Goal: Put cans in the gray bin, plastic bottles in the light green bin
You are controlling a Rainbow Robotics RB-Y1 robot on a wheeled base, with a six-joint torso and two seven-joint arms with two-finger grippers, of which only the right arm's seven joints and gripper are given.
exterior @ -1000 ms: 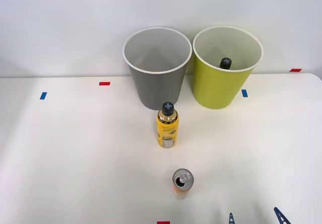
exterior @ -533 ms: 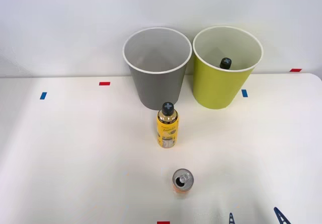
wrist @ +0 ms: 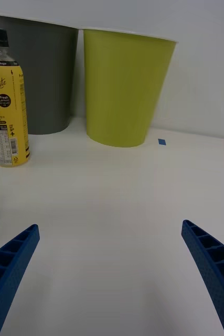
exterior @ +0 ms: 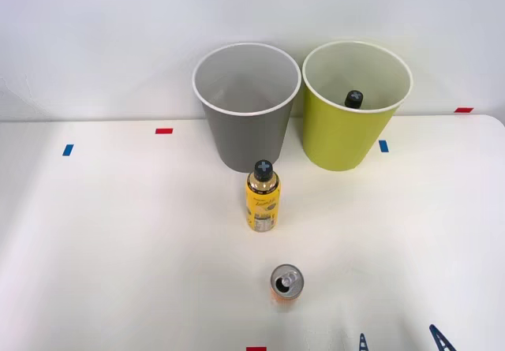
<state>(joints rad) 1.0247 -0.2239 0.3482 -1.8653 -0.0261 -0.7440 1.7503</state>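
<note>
Front view: can (exterior: 286, 283) beside (left of) gripper (exterior: 399, 340)

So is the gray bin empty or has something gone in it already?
Empty as far as it shows: the gray bin has a bare pale interior, and the can stands upright on the table.

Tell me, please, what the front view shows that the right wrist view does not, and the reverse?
Front view alone: the bins' pale interiors, a black-capped bottle inside the yellow-green plastic bin, the orange-and-white aluminium can's silver top, and two of the red tape marks.

Right wrist view alone: the label text on the yellow black-capped bottle, and the right gripper open and empty.

Both: the gray plastic bin, the green bin and the standing bottle.
</note>
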